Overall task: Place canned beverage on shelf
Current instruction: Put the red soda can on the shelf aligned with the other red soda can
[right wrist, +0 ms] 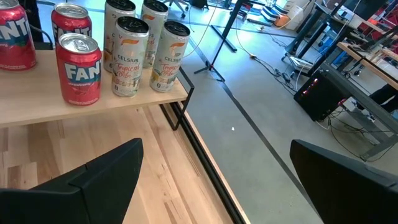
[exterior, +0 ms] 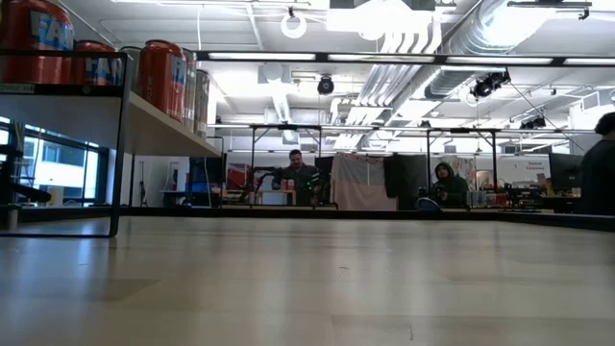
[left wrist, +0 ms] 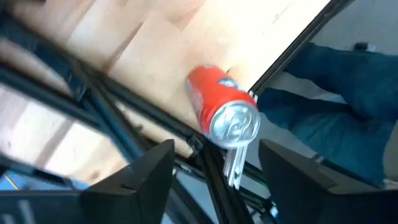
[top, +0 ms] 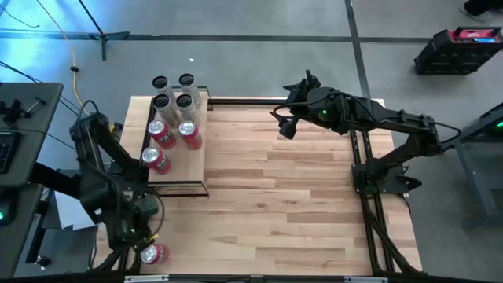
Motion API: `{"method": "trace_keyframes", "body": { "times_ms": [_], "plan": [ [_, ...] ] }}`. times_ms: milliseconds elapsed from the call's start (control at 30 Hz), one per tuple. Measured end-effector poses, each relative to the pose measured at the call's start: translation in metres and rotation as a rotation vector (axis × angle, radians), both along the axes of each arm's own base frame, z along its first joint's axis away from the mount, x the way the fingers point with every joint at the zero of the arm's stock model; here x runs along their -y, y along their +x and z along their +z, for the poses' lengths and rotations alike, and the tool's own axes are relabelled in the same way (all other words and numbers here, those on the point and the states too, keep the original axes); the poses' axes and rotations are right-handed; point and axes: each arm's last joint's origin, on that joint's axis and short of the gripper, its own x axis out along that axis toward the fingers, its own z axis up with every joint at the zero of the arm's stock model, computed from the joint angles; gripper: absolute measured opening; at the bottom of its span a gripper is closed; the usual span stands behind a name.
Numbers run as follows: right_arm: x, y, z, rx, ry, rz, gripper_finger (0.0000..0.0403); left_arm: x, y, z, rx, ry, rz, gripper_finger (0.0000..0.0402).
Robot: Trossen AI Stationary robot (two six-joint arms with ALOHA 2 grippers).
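Shelf (top: 177,157) holding seven cans (top: 163,134)

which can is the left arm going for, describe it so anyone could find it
Start at the wooden table and go to its near left corner, well away from the shelf that holds the other cans. A red can stands there upright by the table edge, under the open left claw. It is the only can off the shelf.
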Motion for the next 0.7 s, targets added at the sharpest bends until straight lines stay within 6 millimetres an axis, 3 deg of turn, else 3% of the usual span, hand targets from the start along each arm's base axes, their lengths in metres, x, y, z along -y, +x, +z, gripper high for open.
{"method": "trace_keyframes", "body": {
  "times_ms": [300, 500, 700],
  "plan": [
    [0.0, 0.0, 0.0, 0.0, 0.0, 0.0, 0.0392, 0.029, 0.022, -0.022, 0.052, 0.018, -0.196, 0.0297],
    [0.0, 0.0, 0.0, 0.0, 0.0, 0.0, 0.0392, 0.048, 0.028, -0.043, 0.029, 0.052, -0.398, 0.0307],
    [0.0, 0.0, 0.0, 0.0, 0.0, 0.0, 0.0392, 0.054, 0.03, -0.052, 0.016, 0.037, -0.636, 0.0308]
  ]
}}
